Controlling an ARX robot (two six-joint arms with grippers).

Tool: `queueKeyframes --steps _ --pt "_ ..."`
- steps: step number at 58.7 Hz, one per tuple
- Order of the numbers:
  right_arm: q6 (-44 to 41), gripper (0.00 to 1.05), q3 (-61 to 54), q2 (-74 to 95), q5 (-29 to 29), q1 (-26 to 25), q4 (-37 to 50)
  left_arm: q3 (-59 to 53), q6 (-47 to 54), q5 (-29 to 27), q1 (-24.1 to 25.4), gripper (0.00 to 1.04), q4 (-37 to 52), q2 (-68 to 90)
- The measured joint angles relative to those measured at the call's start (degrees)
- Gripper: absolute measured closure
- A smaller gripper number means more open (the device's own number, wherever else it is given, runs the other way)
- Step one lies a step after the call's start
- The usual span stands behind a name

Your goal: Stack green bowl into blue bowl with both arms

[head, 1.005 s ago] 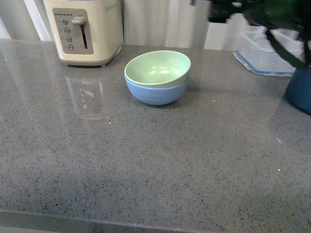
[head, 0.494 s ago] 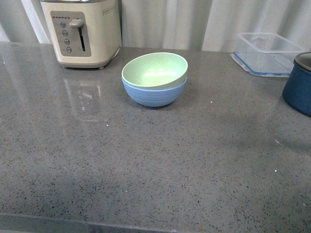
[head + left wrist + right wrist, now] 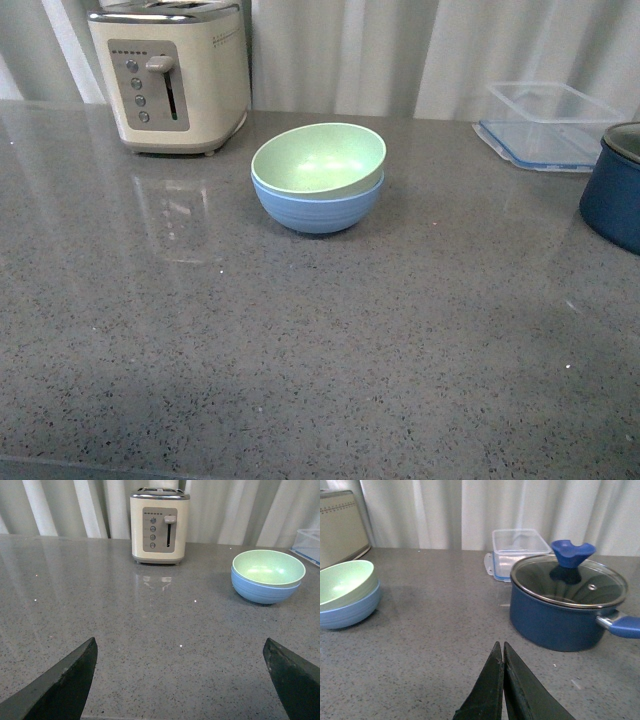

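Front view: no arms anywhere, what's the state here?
Nothing is being handled at this moment. The green bowl sits nested in the blue bowl on the counter, slightly tilted, near the toaster. Neither arm shows in the front view. The wrist views show both grippers well away from the bowls: the left gripper is open and empty, the right gripper is shut on nothing, near the navy pot. The stack looks done.

The green bowl (image 3: 318, 158) hides the blue bowl's (image 3: 318, 207) inside. Right of the bowls, the pot (image 3: 613, 197) runs off the front view's edge.
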Motion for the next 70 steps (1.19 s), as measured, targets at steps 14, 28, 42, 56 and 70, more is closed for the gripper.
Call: queueKeyframes --steps 14,28,42,56,70 --pt "0.02 1.04 -3.06 -7.56 -0.22 -0.61 -5.66 0.0 0.0 0.04 0.0 0.07 0.0 0.0" --pt "0.02 1.04 -4.39 -21.14 -0.28 -0.66 -17.38 0.0 0.0 0.02 0.0 0.07 0.0 0.0" --pt "0.0 1.04 -4.55 -29.18 -0.28 -0.66 -24.76 0.0 0.0 0.02 0.0 0.07 0.0 0.0" --pt "0.0 1.04 -4.55 -36.37 -0.28 -0.66 -31.52 0.0 0.0 0.02 0.0 0.07 0.0 0.0" --pt "0.0 1.04 -4.57 -42.73 -0.31 -0.66 -37.88 0.0 0.0 0.02 0.0 0.07 0.0 0.0"
